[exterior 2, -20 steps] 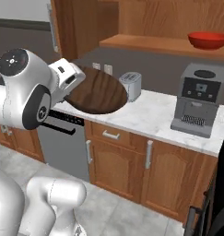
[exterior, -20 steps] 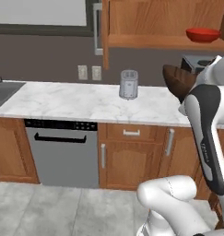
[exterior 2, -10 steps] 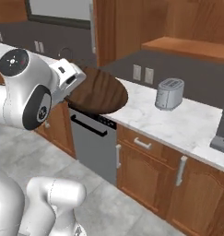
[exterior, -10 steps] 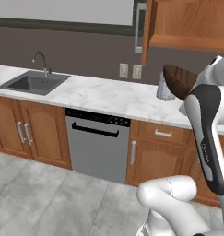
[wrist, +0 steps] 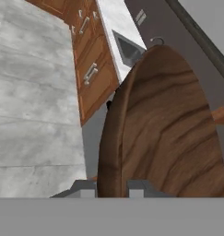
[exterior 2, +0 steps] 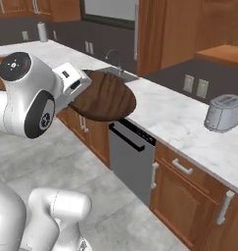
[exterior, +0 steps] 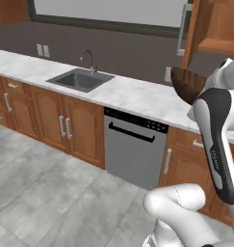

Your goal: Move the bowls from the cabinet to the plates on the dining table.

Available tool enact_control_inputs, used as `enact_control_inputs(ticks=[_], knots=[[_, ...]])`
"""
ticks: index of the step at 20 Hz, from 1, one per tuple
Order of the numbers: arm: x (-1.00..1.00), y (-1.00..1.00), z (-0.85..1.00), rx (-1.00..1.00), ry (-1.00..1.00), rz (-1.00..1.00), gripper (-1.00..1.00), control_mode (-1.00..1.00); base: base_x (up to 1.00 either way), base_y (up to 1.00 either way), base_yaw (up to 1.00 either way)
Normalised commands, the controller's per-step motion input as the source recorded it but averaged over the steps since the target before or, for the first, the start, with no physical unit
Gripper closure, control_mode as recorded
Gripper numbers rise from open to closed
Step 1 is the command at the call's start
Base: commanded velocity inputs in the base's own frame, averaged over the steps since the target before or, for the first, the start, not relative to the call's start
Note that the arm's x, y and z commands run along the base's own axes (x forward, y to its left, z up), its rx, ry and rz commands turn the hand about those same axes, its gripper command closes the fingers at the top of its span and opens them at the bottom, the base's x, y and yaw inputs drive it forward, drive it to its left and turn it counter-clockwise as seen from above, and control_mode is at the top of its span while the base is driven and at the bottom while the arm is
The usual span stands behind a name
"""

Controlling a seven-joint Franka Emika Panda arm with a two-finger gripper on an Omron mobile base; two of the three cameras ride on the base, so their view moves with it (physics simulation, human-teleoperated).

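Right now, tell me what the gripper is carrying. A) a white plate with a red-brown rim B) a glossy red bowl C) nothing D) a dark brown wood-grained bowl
D: the gripper is shut on the rim of the dark brown wood-grained bowl, whose grain shows plainly in the hand view as it rides beside the kitchen counter.

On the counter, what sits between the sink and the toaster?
Nothing stands there. In the right base view the marble counter runs bare from the sink to the toaster; the held wooden bowl covers part of the sink end.
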Motion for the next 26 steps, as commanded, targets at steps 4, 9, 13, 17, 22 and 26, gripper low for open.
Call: enact_control_inputs(ticks=[4, 9, 13, 17, 22, 26], knots=[[0.00, 0.00, 0.00, 0.00, 0.00, 0.00, 1.00, 1.00, 0.14, 0.22, 0.41], [0.00, 0.00, 0.00, 0.00, 0.00, 0.00, 1.00, 1.00, 0.18, 0.20, 0.41], [0.00, 0.00, 0.00, 0.00, 0.00, 0.00, 1.00, 1.00, 0.21, 0.20, 0.39], [0.00, 0.00, 0.00, 0.00, 0.00, 0.00, 1.00, 1.00, 0.22, 0.21, 0.39], [0.00, 0.00, 0.00, 0.00, 0.00, 0.00, 1.00, 1.00, 0.24, 0.21, 0.38], [0.00, 0.00, 0.00, 0.00, 0.00, 0.00, 1.00, 1.00, 0.28, 0.23, 0.36]])
